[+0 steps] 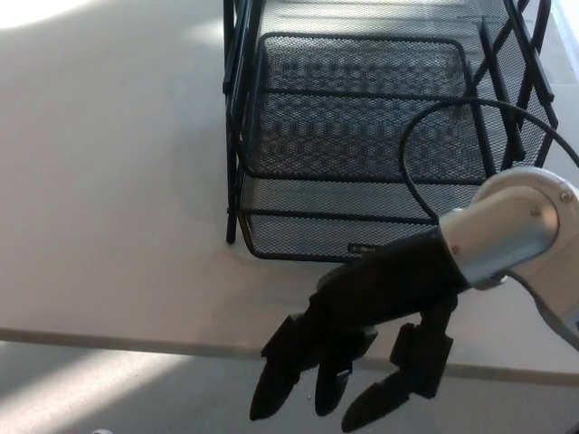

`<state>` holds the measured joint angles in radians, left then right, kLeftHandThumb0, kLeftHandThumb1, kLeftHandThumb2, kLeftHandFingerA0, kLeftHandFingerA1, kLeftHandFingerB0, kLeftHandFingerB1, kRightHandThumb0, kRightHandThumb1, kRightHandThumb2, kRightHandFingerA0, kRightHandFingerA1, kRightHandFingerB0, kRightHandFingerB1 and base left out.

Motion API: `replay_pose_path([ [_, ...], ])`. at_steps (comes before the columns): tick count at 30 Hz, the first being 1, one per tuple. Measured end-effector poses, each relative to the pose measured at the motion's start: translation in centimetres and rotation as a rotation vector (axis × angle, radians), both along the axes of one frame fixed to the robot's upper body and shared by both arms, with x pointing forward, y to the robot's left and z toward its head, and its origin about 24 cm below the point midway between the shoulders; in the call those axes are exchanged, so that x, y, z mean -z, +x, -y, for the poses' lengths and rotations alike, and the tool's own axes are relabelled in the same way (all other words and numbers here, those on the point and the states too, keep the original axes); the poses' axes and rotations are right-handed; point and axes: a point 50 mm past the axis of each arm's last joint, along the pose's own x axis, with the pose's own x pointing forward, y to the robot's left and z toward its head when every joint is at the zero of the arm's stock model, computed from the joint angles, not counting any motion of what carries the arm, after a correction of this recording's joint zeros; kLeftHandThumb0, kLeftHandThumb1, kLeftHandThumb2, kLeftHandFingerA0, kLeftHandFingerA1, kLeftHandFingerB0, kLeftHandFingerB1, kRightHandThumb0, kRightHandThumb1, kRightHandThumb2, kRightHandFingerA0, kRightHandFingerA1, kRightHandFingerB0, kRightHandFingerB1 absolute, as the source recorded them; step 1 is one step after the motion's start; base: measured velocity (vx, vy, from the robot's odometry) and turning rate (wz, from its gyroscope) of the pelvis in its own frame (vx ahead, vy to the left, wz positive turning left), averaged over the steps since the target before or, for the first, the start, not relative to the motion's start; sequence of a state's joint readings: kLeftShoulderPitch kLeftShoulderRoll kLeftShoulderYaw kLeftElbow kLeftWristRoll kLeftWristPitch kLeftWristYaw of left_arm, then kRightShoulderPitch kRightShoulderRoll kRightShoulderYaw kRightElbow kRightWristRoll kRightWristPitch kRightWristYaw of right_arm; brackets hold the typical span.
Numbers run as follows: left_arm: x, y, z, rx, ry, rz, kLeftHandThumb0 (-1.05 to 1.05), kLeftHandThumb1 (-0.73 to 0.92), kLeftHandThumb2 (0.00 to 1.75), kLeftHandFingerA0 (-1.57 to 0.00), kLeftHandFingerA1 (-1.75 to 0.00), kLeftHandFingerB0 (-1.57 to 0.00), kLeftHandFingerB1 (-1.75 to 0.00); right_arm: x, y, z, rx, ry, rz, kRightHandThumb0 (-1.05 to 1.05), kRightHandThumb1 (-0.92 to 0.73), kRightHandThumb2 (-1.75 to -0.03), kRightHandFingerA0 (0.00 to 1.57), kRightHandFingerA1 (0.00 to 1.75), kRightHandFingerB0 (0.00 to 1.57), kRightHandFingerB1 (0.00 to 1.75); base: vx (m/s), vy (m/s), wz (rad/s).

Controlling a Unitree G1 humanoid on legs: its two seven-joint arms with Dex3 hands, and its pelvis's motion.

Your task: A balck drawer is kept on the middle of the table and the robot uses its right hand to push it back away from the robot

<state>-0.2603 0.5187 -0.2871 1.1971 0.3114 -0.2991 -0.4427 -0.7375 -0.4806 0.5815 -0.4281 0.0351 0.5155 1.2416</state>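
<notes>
Your right robot hand (362, 348) hangs empty, fingers spread, over the counter (109, 226) edge. Just beyond it sits the black mesh drawer (353, 154): light, stiff wire, likely sliding easily. Draw the hand back, away from its front rim.

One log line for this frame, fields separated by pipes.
right hand open, at table front edge | black mesh drawer not being touched now | left hand not in view

The black mesh drawer (362, 145) blocks the way ahead of my right hand (362, 353). To its left, bare table (109, 181) lies open.
</notes>
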Motion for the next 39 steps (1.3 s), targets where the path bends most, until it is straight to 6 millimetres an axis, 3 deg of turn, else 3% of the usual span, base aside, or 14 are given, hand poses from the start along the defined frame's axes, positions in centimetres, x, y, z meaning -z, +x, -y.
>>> replay_pose_path([
  [9, 0.0, 0.0, 0.0, 0.001, 0.000, 0.001, -0.56, 0.74, 0.63, -0.51, -0.39, -0.33, -0.32, 1.3, -1.9, 4.0, 0.106, 0.115, -0.119, -0.56, -0.76, -0.63, 0.42, 0.38, 0.26, 0.33, 0.00, 0.000, 0.00],
  [20, 0.0, 0.1, 0.0, 0.001, -0.001, 0.002, -0.57, 0.72, 0.63, -0.46, -0.38, -0.31, -0.32, 8.0, -2.9, 11.5, 0.503, 0.224, -0.402, -0.58, -0.71, -0.63, 0.50, 0.38, 0.32, 0.32, 0.00, 0.000, 0.00],
  [27, 0.0, 0.0, 0.0, 0.000, 0.000, 0.001, -0.56, 0.72, 0.62, -0.43, -0.38, -0.29, -0.32, 13.2, -5.3, 17.8, 0.867, 0.220, -0.514, -0.56, -0.70, -0.62, 0.53, 0.40, 0.35, 0.34, 0.00, 0.000, 0.00],
  [39, 0.0, 0.1, 0.0, 0.001, -0.001, 0.002, -0.57, 0.72, 0.62, -0.46, -0.38, -0.29, -0.31, 17.1, -6.6, 21.7, 1.149, 0.119, -0.452, -0.53, -0.71, -0.62, 0.52, 0.39, 0.36, 0.34, 0.00, 0.000, 0.00],
])
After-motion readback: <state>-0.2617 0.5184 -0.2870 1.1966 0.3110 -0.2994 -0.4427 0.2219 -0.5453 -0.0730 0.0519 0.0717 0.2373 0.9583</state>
